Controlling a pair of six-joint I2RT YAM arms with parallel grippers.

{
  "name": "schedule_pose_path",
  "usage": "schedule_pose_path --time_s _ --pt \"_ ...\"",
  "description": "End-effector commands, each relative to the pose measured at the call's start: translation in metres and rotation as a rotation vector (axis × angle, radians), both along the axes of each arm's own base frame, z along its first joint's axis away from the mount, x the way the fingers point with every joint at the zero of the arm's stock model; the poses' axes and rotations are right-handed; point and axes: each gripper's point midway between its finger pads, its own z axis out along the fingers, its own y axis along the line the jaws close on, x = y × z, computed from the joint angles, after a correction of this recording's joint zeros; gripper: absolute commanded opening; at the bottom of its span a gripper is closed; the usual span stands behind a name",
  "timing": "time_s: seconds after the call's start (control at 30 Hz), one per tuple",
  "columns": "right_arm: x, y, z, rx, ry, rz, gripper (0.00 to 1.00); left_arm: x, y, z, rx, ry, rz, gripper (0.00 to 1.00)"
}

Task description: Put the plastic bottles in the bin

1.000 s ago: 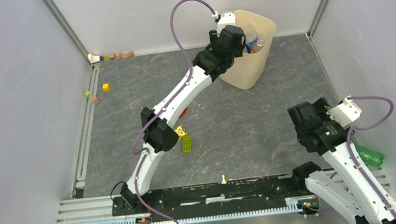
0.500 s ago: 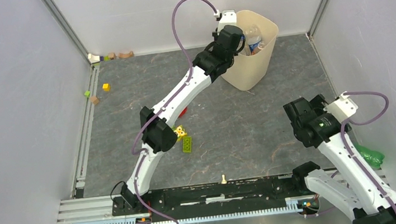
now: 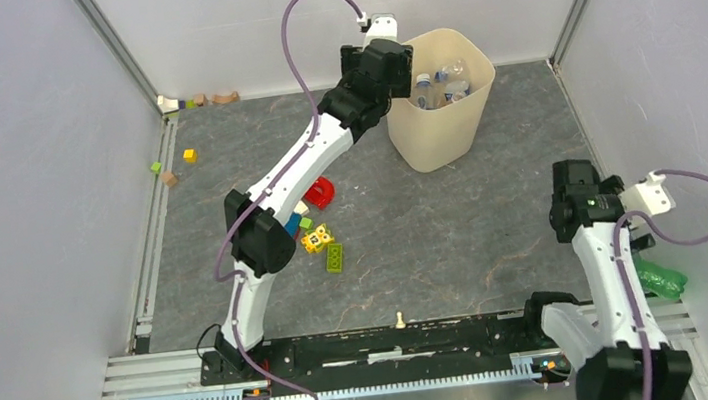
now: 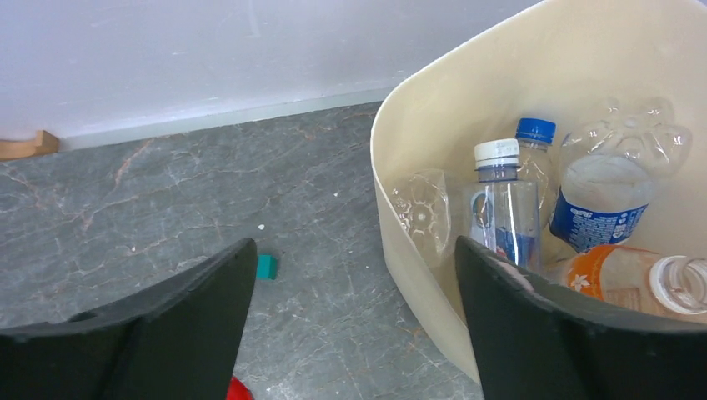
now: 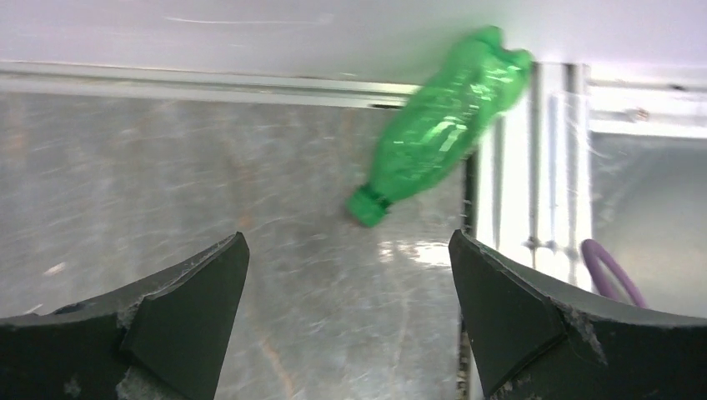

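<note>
From above, the left arm (image 3: 305, 160) reaches to the far side of the worktop (image 3: 415, 243), and the left jaws hang just beside the near-left rim of the bin (image 3: 436, 140), which stands upright with several bottles (image 3: 443, 84) inside. A cluster of toy blocks (image 3: 319, 236) lies well behind those jaws, under the arm's elbow. The right arm (image 3: 615, 271) is folded back at the near right corner, its jaws pointing toward a green bottle (image 3: 663, 277) that lies by the right wall. In the left wrist view the left jaws stand wide apart with nothing between them; the bin (image 4: 467, 92) sits ahead, its rim reaching into the gap and its body off toward the right jaw. Inside it are a white-capped bottle (image 4: 500, 208), a blue-capped bottle (image 4: 535, 133), a larger blue-labelled bottle (image 4: 613, 192) and an orange-labelled bottle (image 4: 617, 279). A small teal block (image 4: 266, 266) lies just ahead of the left jaw. In the right wrist view the right jaws also stand wide and empty; the green bottle (image 5: 442, 125) lies ahead of the gap, nearer the right jaw, its cap end toward the jaws.
</note>
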Motion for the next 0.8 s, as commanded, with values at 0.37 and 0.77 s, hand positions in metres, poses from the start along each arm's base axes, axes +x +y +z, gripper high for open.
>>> schedule_pose_path --time_s 0.37,0.77 --pt "-0.07 -0.055 -0.114 0.195 0.04 -0.311 0.98 -0.048 0.013 0.081 -0.111 -0.072 -0.137 1.0" --pt "-0.062 -0.08 -0.138 0.213 -0.014 -0.362 0.98 -0.071 0.024 0.072 -0.091 -0.041 -0.149 1.0"
